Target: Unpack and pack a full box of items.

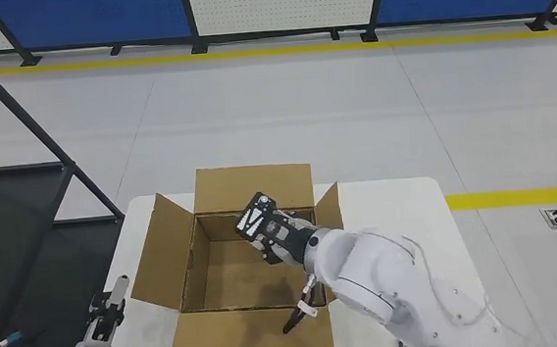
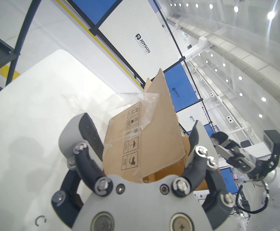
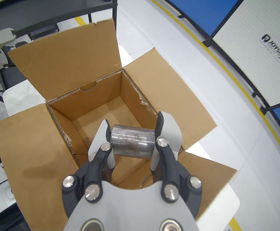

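Note:
An open cardboard box (image 1: 218, 277) stands on the white table (image 1: 389, 204) with its four flaps spread; the part of its floor that I see is bare. My right gripper (image 3: 133, 129) is shut on a short grey metal cylinder (image 3: 131, 144), holding it over the inside of the box (image 3: 98, 113) close to a corner. From above, that gripper (image 1: 258, 218) is by the box's far wall. My left gripper (image 2: 142, 122) is open with nothing between its fingers, low at the table's left edge (image 1: 111, 300), facing the box's outer wall (image 2: 122, 144).
A black metal rack (image 1: 24, 193) stands left of the table. Loose clear tape (image 2: 144, 102) hangs from the box's outer wall. The right gripper (image 2: 221, 142) also appears beyond the box's raised flap (image 2: 161, 122). Blue and white panels (image 1: 275, 2) close off the far floor.

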`<move>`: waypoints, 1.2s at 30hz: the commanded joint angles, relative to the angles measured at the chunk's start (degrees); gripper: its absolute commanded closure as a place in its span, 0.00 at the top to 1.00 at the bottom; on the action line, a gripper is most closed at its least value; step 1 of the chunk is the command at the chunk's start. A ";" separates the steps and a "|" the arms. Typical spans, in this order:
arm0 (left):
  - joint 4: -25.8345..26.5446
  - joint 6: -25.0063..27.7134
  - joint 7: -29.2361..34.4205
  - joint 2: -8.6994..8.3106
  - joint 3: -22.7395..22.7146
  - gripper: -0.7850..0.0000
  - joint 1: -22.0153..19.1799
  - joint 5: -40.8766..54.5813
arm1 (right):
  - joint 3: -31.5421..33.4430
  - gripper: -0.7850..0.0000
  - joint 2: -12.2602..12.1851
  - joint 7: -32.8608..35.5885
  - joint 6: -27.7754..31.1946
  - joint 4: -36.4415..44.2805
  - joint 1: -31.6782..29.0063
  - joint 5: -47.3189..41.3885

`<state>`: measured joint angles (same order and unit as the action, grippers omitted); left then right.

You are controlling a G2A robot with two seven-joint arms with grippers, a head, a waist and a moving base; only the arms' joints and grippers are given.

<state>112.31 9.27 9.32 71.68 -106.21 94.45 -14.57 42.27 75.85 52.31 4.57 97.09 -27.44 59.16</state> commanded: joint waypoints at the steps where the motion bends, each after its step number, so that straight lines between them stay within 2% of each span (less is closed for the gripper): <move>1: -0.01 0.18 -0.03 -0.01 -0.20 1.00 0.20 0.17 | -4.51 0.00 1.98 -0.08 -1.53 -6.38 3.57 -1.11; 2: -0.03 0.22 -0.07 0.00 -0.28 1.00 0.25 0.38 | -5.78 0.00 2.63 -0.19 -1.63 -7.97 4.36 -1.86; 16: -0.34 1.00 0.82 -0.05 -0.05 1.00 0.46 0.63 | -5.78 0.00 2.63 -0.19 -1.63 -7.97 4.36 -1.86; 20: -0.10 1.20 0.88 -0.07 -0.02 1.00 0.57 0.43 | -6.64 0.00 3.46 -2.27 -0.33 -13.16 3.58 -3.83; 25: -0.13 1.40 0.78 -0.07 -0.12 1.00 1.02 0.39 | -11.79 0.00 7.36 -1.45 0.55 -24.78 8.33 -7.19; 30: 0.08 1.47 0.38 -0.02 0.00 1.00 1.61 0.54 | -17.34 0.00 12.54 -0.21 -3.36 -36.16 12.51 -7.67; 36: 0.28 1.51 0.05 0.01 -0.16 1.00 1.95 0.73 | -20.46 0.00 18.03 -1.93 -4.09 -48.66 14.77 -10.03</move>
<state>112.52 10.78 9.43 71.68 -106.33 96.35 -13.88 22.20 92.95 50.68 0.49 50.87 -12.94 49.47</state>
